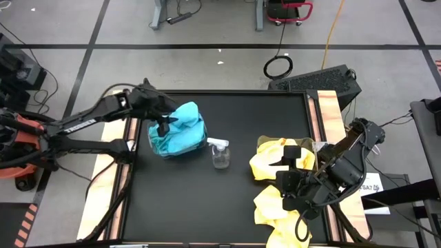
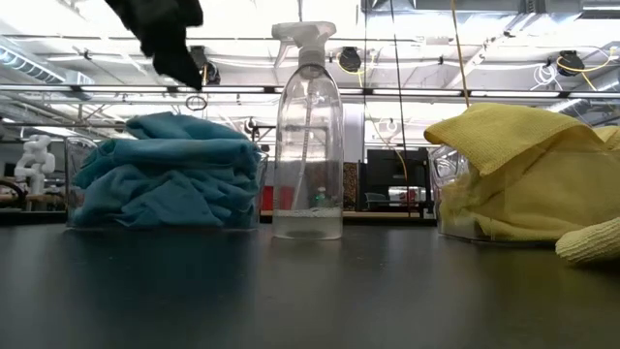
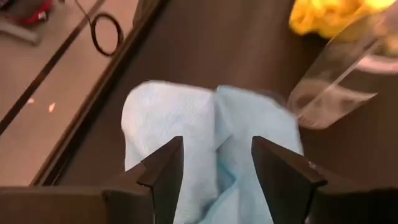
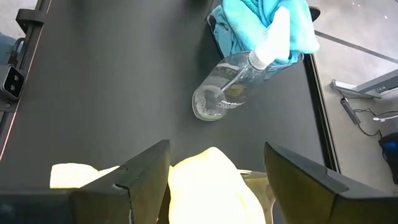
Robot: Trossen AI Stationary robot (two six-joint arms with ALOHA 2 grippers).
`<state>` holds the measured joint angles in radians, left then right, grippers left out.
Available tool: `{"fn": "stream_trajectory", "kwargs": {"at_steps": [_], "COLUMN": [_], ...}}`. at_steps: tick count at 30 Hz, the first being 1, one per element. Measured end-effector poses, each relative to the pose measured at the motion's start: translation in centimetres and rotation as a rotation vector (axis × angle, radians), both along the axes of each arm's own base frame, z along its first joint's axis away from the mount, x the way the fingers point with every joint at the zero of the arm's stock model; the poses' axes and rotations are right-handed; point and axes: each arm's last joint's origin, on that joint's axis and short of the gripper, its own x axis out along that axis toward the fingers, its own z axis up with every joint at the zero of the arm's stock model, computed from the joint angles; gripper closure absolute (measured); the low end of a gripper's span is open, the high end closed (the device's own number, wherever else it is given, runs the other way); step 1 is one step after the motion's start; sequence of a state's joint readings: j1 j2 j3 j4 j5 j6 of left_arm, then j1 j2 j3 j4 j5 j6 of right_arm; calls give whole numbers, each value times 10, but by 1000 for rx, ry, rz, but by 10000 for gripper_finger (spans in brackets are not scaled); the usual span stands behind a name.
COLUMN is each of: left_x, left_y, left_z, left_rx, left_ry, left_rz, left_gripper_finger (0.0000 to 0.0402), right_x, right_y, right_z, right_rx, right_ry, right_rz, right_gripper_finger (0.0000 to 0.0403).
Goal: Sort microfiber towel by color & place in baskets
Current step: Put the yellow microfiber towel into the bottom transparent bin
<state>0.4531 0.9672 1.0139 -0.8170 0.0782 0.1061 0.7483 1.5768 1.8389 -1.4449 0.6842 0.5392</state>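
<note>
A heap of turquoise microfiber towels [image 1: 180, 131] fills the left clear basket [image 2: 74, 194] and rises above its rim. My left gripper [image 3: 217, 168] hangs open above that heap [image 3: 199, 118] with nothing between its fingers. Yellow towels [image 1: 270, 164] are piled in and over the right clear basket [image 2: 448, 208]. My right gripper [image 4: 217, 171] is open above the yellow pile [image 4: 208, 186], fingers wide apart. More yellow towels [image 1: 275, 207] lie loose on the table near the front right.
A clear spray bottle [image 1: 220, 153] stands upright between the two baskets, close to the turquoise one. The black table top [image 1: 179, 200] is bare in the middle and front left. Wooden strips edge the table on both sides.
</note>
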Motion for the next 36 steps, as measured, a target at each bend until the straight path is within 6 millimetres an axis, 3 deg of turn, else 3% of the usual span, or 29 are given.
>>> {"fn": "stream_trajectory", "kwargs": {"at_steps": [8, 16, 25, 36], "left_x": [-23, -47, -52, -25], "left_y": [-28, -57, -77, -97], "left_z": [38, 53, 55, 42], "left_rx": [8, -34, -112, -132], "left_ry": [-187, -322, -350, -373], "left_rz": [-98, -219, -344, -479], "left_gripper_finger": [204, 204, 204, 204], "right_x": [-4, -14, -11, -9], "right_y": [4, 22, 44, 58], "right_z": [0, -9, -62, -143], "right_rx": [13, 54, 156, 393], "right_ry": [-2, -10, 49, 177], "right_rz": [0, 25, 23, -6], "right_gripper_finger": [151, 151, 151, 152]}}
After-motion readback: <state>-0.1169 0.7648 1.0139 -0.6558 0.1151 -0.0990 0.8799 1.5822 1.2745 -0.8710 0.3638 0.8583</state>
